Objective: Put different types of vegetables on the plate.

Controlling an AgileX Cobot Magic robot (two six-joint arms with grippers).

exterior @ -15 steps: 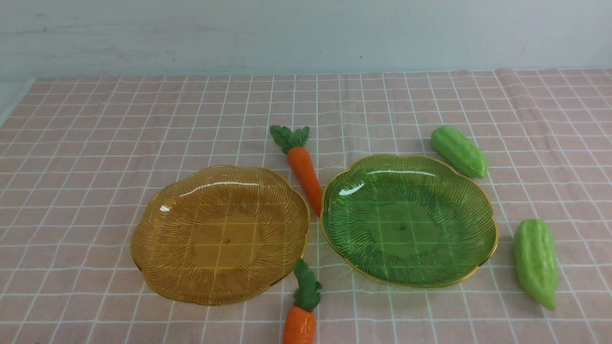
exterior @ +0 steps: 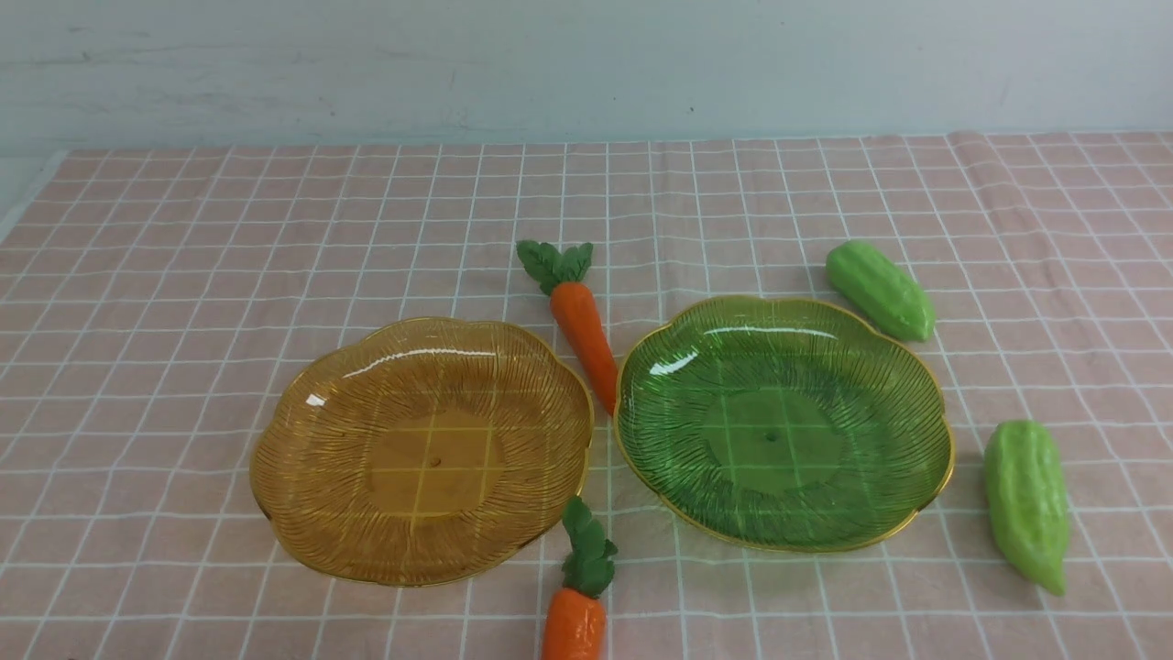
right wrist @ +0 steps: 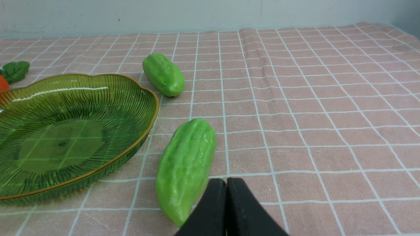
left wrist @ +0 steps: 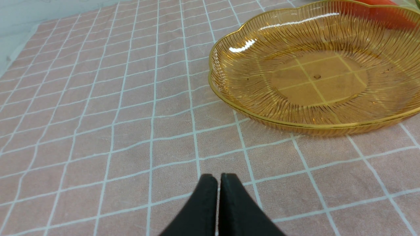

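1. Amber, ribbed, see-through plastic or glass, a scalloped oval plate lies in the front view on the robot's left, with a matching green translucent scalloped plate on its right. Both are bare, presumably so that each can take one kind of vegetable.
2. An orange toy carrot with dark leafy tops lies with its tip in the gap between the plates, leaves pointing away from the robot. A second orange leafy-topped toy carrot lies nearer the robot, partly cut off by the view's edge; its body lies on the near side of the plates, probably leaving it easy to grasp.
3. A light green ridged toy gourd rests just beyond the green plate's far right rim. Another light green, tapered, ridged gourd lies to that plate's right, apart from it, likely within simple reach of the right arm.
4. In the left wrist view, the black left gripper is closed on nothing, near the amber plate.
5. In the right wrist view, the black right gripper is also closed and empty, beside the nearer gourd; it probably must open before any pick.
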